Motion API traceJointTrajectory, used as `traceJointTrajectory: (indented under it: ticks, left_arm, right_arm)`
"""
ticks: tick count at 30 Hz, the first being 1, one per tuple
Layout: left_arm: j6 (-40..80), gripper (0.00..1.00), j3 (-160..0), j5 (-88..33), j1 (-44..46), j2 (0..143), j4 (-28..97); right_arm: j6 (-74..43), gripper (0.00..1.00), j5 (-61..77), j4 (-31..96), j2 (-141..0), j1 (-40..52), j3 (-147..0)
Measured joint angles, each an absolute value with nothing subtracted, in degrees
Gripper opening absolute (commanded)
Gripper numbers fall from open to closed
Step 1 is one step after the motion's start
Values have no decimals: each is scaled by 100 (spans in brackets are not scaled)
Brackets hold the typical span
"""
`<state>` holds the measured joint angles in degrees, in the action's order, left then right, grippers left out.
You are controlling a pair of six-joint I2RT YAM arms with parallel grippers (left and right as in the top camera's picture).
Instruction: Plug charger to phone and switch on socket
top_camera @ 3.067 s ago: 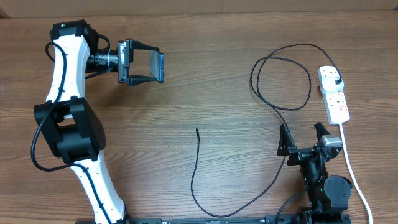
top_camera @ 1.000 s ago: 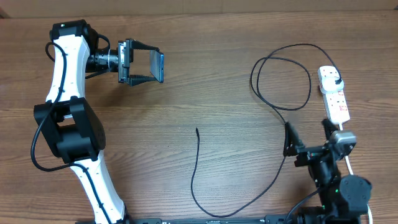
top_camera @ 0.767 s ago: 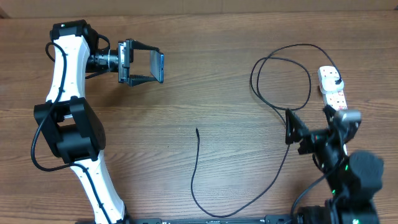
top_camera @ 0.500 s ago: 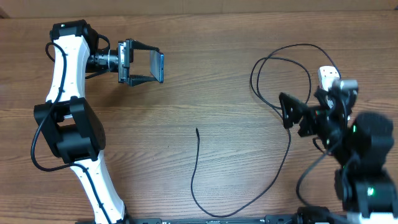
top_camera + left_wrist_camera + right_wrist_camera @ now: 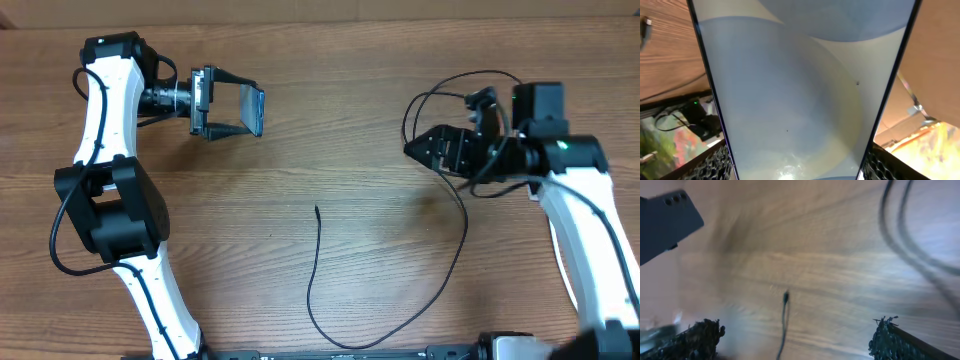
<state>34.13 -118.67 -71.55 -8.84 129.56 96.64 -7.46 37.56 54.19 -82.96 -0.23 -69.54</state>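
My left gripper point(image 5: 252, 108) is shut on the phone point(image 5: 251, 107) and holds it on edge above the table at the far left. In the left wrist view the phone's pale lit screen point(image 5: 790, 90) fills the frame between the fingers point(image 5: 800, 169). The charger cable's small connector point(image 5: 317, 210) lies loose mid-table. The cable point(image 5: 330, 338) runs forward, then back right into a loop point(image 5: 480, 75). My right gripper point(image 5: 420, 148) is open and empty, pointing left beside that loop. The blurred right wrist view shows the connector point(image 5: 785, 297) ahead between its fingers point(image 5: 795, 339). The socket is hidden under my right arm.
The wooden table point(image 5: 350, 170) carries nothing else that shows. My right arm point(image 5: 580, 210) stretches from the front right corner over the right side. The dark phone back point(image 5: 665, 222) shows at the top left of the right wrist view.
My right arm has risen from the front right and swung back and left over the cable loop, covering the socket. The left arm and the phone have not moved.
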Motion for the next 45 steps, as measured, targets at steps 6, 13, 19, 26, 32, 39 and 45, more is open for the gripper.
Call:
traceJointTrajectory:
  ticks: [6,13,19,26,32,39,45]
  left_arm:
    - [3573,4,-11867,-6755,-884,12956,9664]
    - [4246,4,-11867,-5741,-797,12956,9662]
    - [4816,4,-11867,-5113,-513,12956,9553]
    - [5376,5,-11867,-4858,-30,12956,9214]
    - [5905,4,-11867,-4807,366,12956,8823]
    - [6611,4,-11867,-4779,834,12956,8405]
    - [7247,4,-11867,-4770,1221,12956,7979]
  right_arm:
    - [-803,100,4399,4963,-8742,-23,-6954]
    - [-1660,100,4659,4622,-8739,-23,-6956]
    - [-2080,99,4729,4652,-8737,-23,-6956]
    - [-2443,96,4762,4678,-8739,-1,-6956]
    - [-2574,96,4696,4674,-8739,314,-6956]
    - [-2683,96,4353,4589,-8739,843,-6956]
    - [-2834,96,4036,4499,-8739,996,-6956]
